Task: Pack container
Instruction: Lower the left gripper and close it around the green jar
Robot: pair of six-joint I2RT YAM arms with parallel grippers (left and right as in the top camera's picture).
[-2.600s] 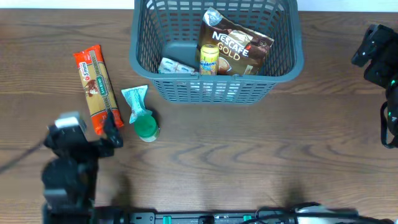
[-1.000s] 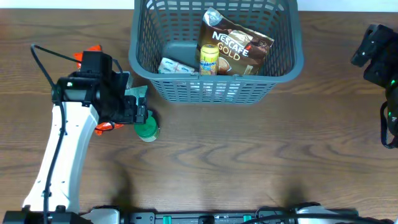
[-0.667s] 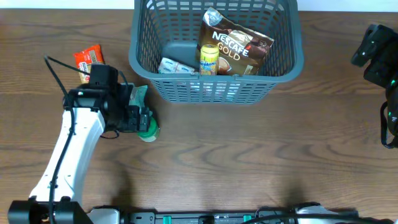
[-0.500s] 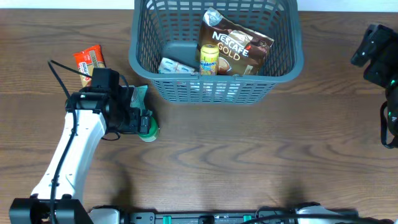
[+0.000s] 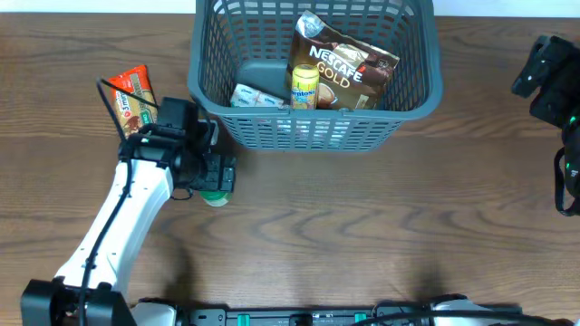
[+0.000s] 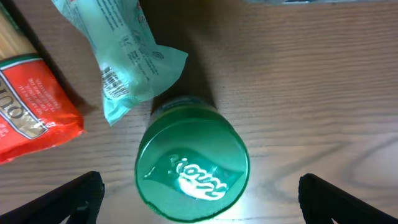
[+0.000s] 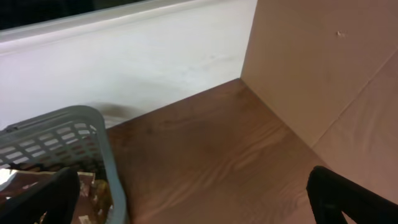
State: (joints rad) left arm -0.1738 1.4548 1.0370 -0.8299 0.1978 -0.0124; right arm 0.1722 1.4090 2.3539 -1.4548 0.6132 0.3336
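Note:
The large grey basket (image 5: 399, 100) stands at the back middle of the table; its rim also shows in the right wrist view (image 7: 74, 121). It holds a Nescafe Gold pouch (image 5: 349, 72), a small yellow bottle (image 5: 304, 87) and a pale packet (image 5: 254, 96). My left gripper (image 5: 216, 174) is open, right above a green-lidded jar (image 6: 193, 168) that stands upright between the two fingers (image 6: 199, 199). A pale green wrapped packet (image 6: 121, 53) lies against the jar. A red spaghetti pack (image 5: 131, 95) lies to the left. My right gripper (image 7: 193, 199) is open and empty, high at the right edge (image 5: 553, 81).
A beige wall panel (image 7: 329, 74) rises at the table's right end, with a white wall behind. Bare wooden table (image 5: 381, 226) spreads in front of the basket.
My left arm has swung in from the front left, passed over the spaghetti pack and moved right, and now hovers over the green-lidded jar. The right arm has not moved.

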